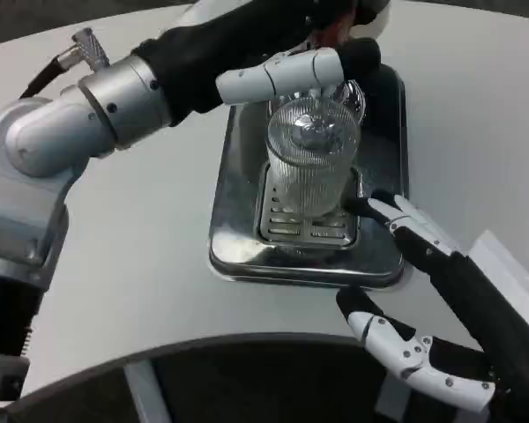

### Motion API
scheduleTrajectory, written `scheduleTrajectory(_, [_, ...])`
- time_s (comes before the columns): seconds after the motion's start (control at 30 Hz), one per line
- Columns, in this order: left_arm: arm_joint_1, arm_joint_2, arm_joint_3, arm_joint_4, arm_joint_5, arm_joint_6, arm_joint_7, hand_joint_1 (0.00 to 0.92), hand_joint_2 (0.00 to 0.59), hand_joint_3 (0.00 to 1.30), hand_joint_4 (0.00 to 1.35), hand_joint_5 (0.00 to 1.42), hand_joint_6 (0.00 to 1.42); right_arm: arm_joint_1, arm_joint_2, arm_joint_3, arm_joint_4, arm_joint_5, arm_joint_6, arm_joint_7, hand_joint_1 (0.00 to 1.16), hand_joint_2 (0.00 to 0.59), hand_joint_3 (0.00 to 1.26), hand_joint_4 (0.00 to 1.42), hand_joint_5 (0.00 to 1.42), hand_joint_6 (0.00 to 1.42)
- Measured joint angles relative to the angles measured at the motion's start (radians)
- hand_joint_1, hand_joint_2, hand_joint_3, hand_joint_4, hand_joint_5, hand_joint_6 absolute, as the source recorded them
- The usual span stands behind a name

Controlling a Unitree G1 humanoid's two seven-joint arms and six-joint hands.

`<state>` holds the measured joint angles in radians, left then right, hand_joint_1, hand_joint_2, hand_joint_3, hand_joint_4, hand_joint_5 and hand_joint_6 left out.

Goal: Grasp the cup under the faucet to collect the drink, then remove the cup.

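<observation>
Right hand (pixel 423 300): nearest to me in the head view, low on the right, coming in from the corner. I see its fingers (pixel 406 216) spread wide with nothing in them; the upper one has its tip by the foot of the cup, though I cannot tell whether it touches, and the lower one curls over the worktop's near edge.
Cup (pixel 310 159): clear ribbed glass, upright on the slotted grate (pixel 304 231), at the middle of the tray.
Tray (pixel 238 247): shiny metal, dark at the back, lying on the worktop.
Left hand (pixel 291 70): reaching in from the upper left over the cup's top. One white finger lies across just above the rim; I cannot tell whether the others are spread or pressing on anything.
Faucet: hidden behind my left hand, I cannot make it out.
Worktop (pixel 141 264): white, rounded near edge.
</observation>
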<state>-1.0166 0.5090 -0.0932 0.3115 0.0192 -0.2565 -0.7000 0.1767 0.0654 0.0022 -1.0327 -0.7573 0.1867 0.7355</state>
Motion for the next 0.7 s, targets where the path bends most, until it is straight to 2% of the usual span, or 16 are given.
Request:
scheduleTrajectory(0.2, [-0.011,0.001,-0.005,0.02,0.019,-0.024,0.0,0.0,0.096,0.09,0.0,0.04,0.16,-0.012,0.001,0.044,0.0,-0.001,0.071,-0.024,0.51,0.371,0.01,0.0,0.0,0.11])
scheduleTrajectory(0.4, [-0.014,0.002,-0.008,0.025,0.036,-0.046,0.005,0.0,0.096,0.08,0.0,0.03,0.15,-0.031,-0.003,0.121,0.0,-0.04,0.139,-0.085,0.57,0.332,0.0,0.0,0.0,0.1])
scheduleTrajectory(0.7, [-0.015,0.009,-0.012,0.024,0.07,-0.073,0.016,0.0,0.096,0.08,0.0,0.0,0.14,-0.066,-0.008,0.24,0.008,-0.106,0.233,-0.181,0.61,0.328,0.0,0.0,0.0,0.06])
